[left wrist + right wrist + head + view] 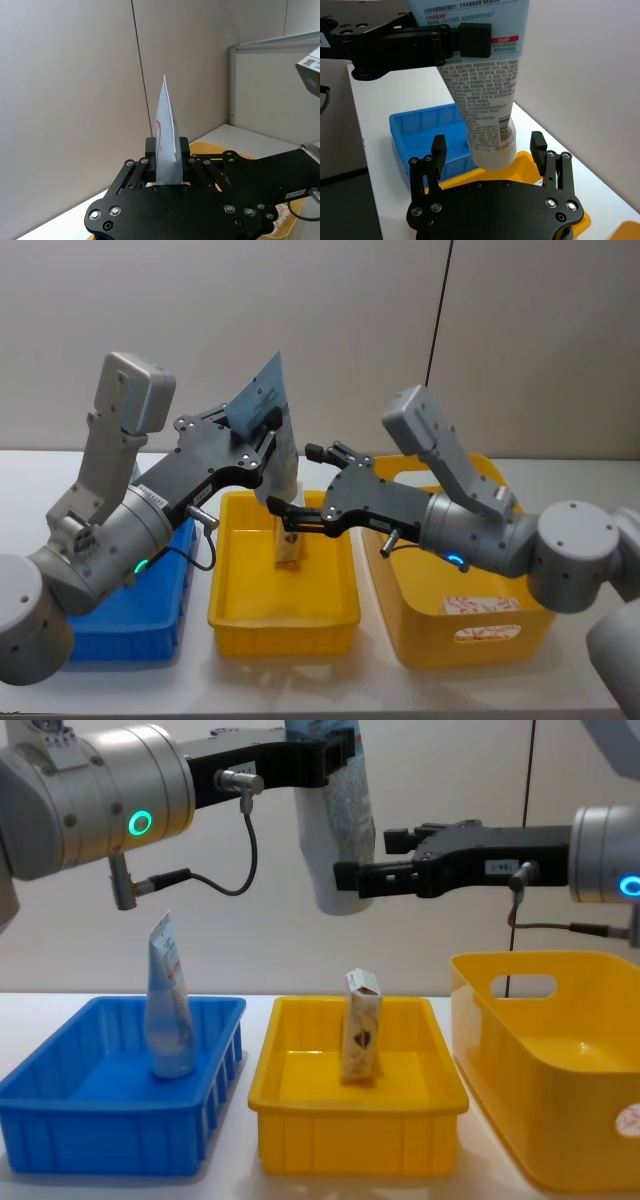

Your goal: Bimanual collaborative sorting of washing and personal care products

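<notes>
This looks like a robotics lab or test room in an office-type building. Plain beige wall panels (200, 300) meet at a dark vertical seam (440, 315), and a grey framed partition screen (275, 85) stands at the white tabletop's (40, 475) far edge. On the tabletop, a blue bin (100, 1130), a yellow tray (355, 1140) and a yellow basket (560, 1100) sit in a row beneath two grey robot arms (110, 530).

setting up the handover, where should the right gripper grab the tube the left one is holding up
Grip the round lower body of the tube just above its cap, coming in level from the side. The flat upper part is clamped in the left gripper, while the cap end hangs free above the yellow tray. The open right gripper brackets that part.
</notes>
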Controlling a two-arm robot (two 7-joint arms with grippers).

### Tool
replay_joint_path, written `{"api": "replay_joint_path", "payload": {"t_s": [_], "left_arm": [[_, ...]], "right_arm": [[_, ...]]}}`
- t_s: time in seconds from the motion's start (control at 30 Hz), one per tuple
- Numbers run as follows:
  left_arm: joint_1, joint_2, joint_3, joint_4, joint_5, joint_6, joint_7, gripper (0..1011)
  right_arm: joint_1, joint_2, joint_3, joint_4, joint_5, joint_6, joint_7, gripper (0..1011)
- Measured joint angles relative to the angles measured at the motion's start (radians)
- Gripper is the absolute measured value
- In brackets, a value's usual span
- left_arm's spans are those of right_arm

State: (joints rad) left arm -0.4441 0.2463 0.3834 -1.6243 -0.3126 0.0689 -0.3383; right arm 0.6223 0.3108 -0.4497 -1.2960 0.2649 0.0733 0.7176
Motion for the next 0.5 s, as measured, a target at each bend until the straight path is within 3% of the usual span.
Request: {"api": "replay_joint_path", "payload": {"t_s": [0.37,0.5], "left_arm": [[0.000,0.000,0.001,0.000,-0.001,0.000,-0.002,228],[0.000,0.000,0.001,0.000,-0.001,0.000,-0.002,228]], "right_arm": [[0.072,-0.024,-0.039,0.075,-0.003,-0.012,0.044,1002],[0.094,-0.033,-0.052,0.096,-0.003,-0.023,0.060,930]]}}
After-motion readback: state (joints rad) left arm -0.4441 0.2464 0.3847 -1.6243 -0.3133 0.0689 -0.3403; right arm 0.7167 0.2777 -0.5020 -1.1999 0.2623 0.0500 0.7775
